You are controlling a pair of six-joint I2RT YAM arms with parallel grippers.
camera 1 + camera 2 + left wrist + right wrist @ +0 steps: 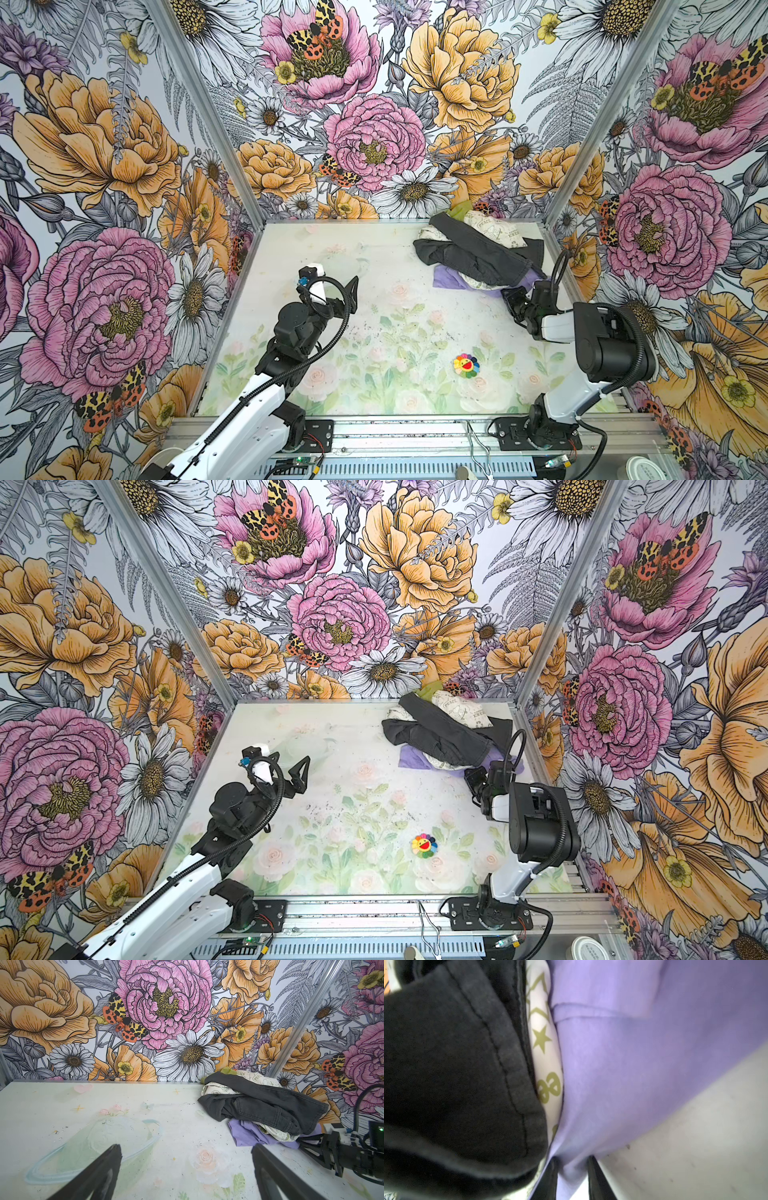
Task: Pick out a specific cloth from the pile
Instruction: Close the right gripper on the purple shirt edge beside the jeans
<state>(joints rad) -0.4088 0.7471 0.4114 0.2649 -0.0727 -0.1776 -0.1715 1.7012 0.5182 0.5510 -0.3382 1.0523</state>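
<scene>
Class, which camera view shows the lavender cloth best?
The right wrist view: the lavender cloth fills the frame, its hem clear, running between the fingers of the right gripper. Both top views and the left wrist view show only its edges poking out under the dark grey garment.

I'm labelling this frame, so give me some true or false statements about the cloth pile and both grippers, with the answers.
1. The lavender cloth lies under the dark grey garment at the near edge of the pile. True.
2. The fingers of the right gripper grip the dark grey garment. False: the lavender cloth is between them.
3. The left gripper is open and empty. True.
4. The rainbow flower toy sits on the pile. False: it lies on the table, apart from it.
5. Lime-green fabric peeks out by the back wall. True.
</scene>
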